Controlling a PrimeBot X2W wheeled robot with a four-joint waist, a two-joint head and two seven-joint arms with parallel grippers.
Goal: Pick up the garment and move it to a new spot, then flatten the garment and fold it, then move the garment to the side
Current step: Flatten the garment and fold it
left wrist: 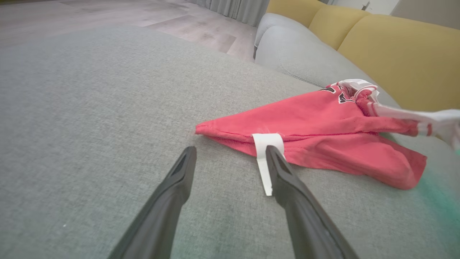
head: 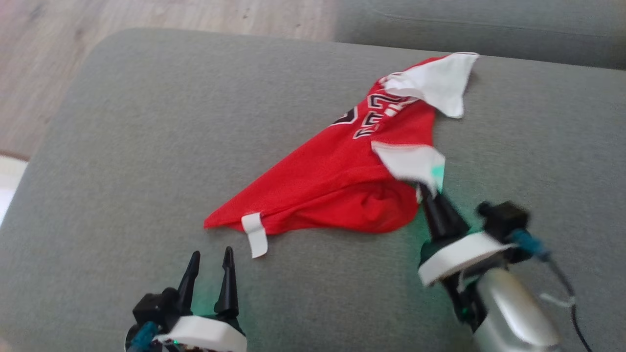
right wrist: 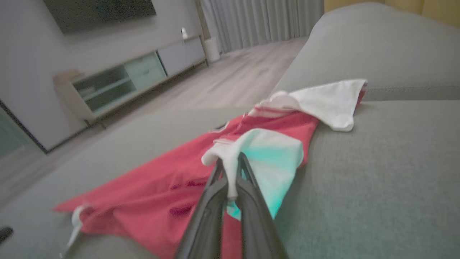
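Two tools: the left tool (head: pixel 212 252) stands with its fingers wide apart over bare cushion, holding nothing; the right tool (head: pixel 424 189) has its fingers pressed together, pinching a fold of white sleeve.
Garment: a red jersey (head: pixel 318 176) with dark numerals lies crumpled in a rough wedge across the middle of the grey sofa cushion (head: pixel 122 146), its narrow end toward the left tool.
Near sleeve: the white sleeve (head: pixel 412 161) sits raised a little off the red body where the right tool has it.
Far sleeve: the second white sleeve (head: pixel 442 83) is flopped over at the far end, well apart from both tools.
Tag: a white tag (head: pixel 255 235) hangs off the near hem, just ahead of the left tool and a little to its right.
Handling: it looks light, thin and limp. I'd expect it to sag and trail from any single pinch, and the slick knit may slide out of a shallow grip.
Where to hold: seams and hems look the best bet. That means the sleeve edge now pinched, and the hem corner by the tag for the left tool. Two spread holds should keep it from bunching.
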